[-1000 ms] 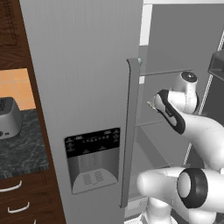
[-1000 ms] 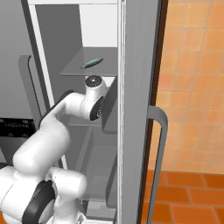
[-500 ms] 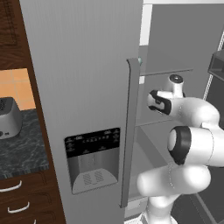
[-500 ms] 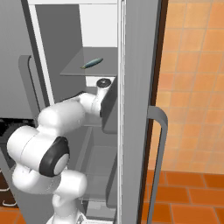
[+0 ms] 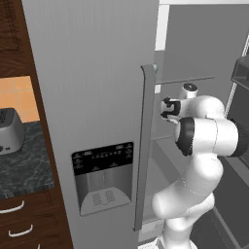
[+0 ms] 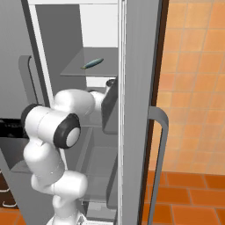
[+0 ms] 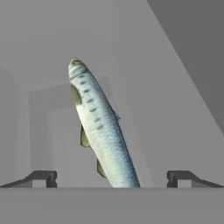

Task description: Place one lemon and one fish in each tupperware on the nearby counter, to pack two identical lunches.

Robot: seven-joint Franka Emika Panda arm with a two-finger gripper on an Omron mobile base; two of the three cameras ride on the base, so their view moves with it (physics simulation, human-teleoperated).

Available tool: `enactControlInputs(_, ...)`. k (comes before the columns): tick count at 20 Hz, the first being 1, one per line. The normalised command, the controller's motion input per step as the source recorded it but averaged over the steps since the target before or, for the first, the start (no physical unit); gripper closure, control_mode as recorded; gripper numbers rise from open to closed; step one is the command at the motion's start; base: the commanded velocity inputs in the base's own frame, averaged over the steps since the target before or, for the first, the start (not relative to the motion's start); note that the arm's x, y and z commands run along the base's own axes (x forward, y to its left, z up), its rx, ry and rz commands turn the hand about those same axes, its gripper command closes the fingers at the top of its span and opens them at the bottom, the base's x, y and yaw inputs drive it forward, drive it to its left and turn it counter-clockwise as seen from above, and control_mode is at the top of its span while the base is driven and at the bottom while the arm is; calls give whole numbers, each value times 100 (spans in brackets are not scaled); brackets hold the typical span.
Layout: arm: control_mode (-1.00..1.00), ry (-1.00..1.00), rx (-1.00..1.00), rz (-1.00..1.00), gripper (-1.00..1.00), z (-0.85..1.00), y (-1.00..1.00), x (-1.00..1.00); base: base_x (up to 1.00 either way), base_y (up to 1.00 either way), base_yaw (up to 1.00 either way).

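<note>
From the left base view, the closed fridge door (image 5: 92,97) with its long handle (image 5: 143,146) and ice dispenser (image 5: 103,177) is standing between the camera and most of the fridge interior. To its left a silver toaster (image 5: 9,130) is sitting on the dark speckled counter (image 5: 24,170), above brown drawers (image 5: 22,226). The white arm (image 5: 204,141) is reaching past the door edge into the open compartment, with the dark hand (image 5: 170,108) showing just beside the handle.

From the right base view, the open fridge door (image 6: 138,110) is cutting across the middle, edge-on, and hiding the hand. A fish (image 6: 92,63) is lying on a grey shelf (image 6: 88,70) above the arm's elbow (image 6: 57,127). Orange tiles (image 6: 193,88) are covering the wall to the right.

From the hand view, the fish (image 7: 100,131) is lying lengthwise between the two fingertips (image 7: 43,178), which are standing wide apart on either side of it and not touching it. The gripper (image 7: 111,179) is holding nothing, and the fish's tail end is nearest to it.
</note>
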Motion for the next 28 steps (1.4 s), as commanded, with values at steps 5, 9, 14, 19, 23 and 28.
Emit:
enactControlInputs(5, -100, 0, -2, 0, -100, -54, 0, 39, 0, 0, 0)
enactControlInputs(9, -100, 0, 0, 0, 100, -46, -1, 14, 0, 0, 0)
enactControlInputs(14, -100, -1, 0, 0, 100, -36, -6, 1, 0, 0, 0)
enactControlInputs(19, -100, -4, 0, 0, 100, -11, 0, -10, 0, 0, 0)
enactControlInputs(23, -100, -7, 8, 0, 100, 17, 2, -100, 0, 0, 0)
enactControlInputs(28, -100, -2, 0, 0, 100, 93, 26, -100, 0, 0, 0)
